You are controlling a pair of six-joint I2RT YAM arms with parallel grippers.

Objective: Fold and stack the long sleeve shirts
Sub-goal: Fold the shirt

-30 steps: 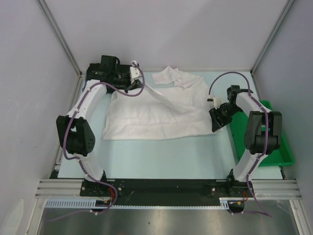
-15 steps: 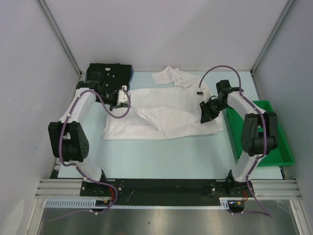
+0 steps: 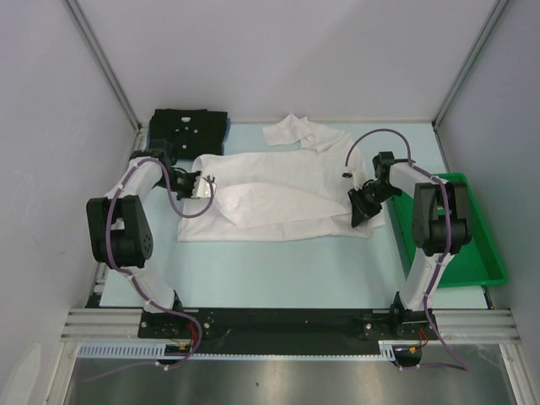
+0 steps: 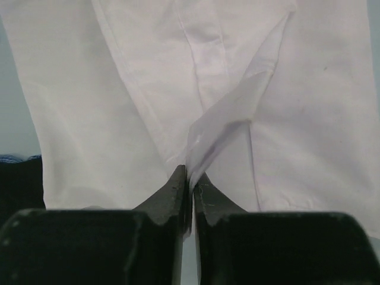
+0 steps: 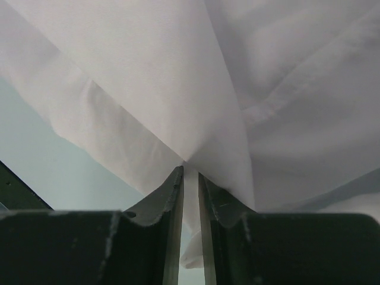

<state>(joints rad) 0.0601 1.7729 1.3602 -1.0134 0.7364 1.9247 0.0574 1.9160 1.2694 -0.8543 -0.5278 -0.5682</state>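
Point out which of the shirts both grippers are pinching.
The white shirt, spread across the table; the left gripper and right gripper each pinch a fold of it. The black shirt lies in the far-left corner, untouched.

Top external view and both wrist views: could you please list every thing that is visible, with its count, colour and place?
white shirt: one, white, spread in the middle of the table, a sleeve lying toward the far edge.
black shirt: one, black with small white marks, far left corner.
blue shirt: one, blue, only an edge shows next to the black shirt.
green tray: one, green, right edge of the table.
table: one, pale blue-green, under the shirts.
left pincer: one, black, shut on the white shirt's left side.
right pincer: one, black, shut on the white shirt's right side.
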